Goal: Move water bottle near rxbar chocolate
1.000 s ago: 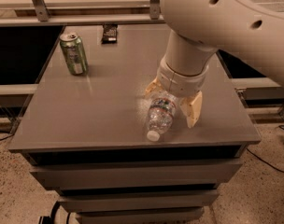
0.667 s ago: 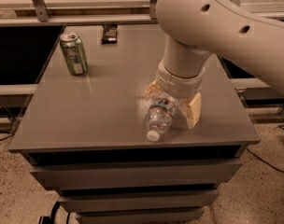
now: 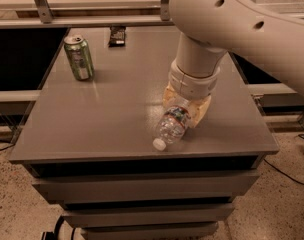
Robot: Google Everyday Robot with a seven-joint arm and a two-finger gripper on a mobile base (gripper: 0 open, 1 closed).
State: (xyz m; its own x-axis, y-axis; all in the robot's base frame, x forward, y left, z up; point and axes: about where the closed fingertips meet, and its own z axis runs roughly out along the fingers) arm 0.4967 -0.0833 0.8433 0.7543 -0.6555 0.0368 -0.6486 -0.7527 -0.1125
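1. The grey table (image 3: 117, 109) fills the middle of the scene, a flat top over stacked drawer-like tiers, standing on a speckled floor (image 3: 12, 204).
2. The white robot arm (image 3: 232, 19) comes in from the upper right and bends down over the right half of the tabletop, its thick wrist pointing straight at the surface.
3. The gripper (image 3: 184, 109) sits low at the near right part of the table, just above the surface. Its tan fingers (image 3: 201, 112) stand on either side of the water bottle's far end and are closing, but the pincer is not yet clenched on the bottle.
4. The water bottle (image 3: 171, 125) lies on its side on the table, near the front edge and right of centre. Its white cap (image 3: 159, 144) points toward the near left, and its red-and-white label band is just below the fingers.
5. The green drink can (image 3: 79, 57) stands upright at the far left of the table, well apart from the bottle.
6. The rxbar chocolate (image 3: 117, 35) lies flat at the far edge, just right of the can and well apart from the bottle and gripper.
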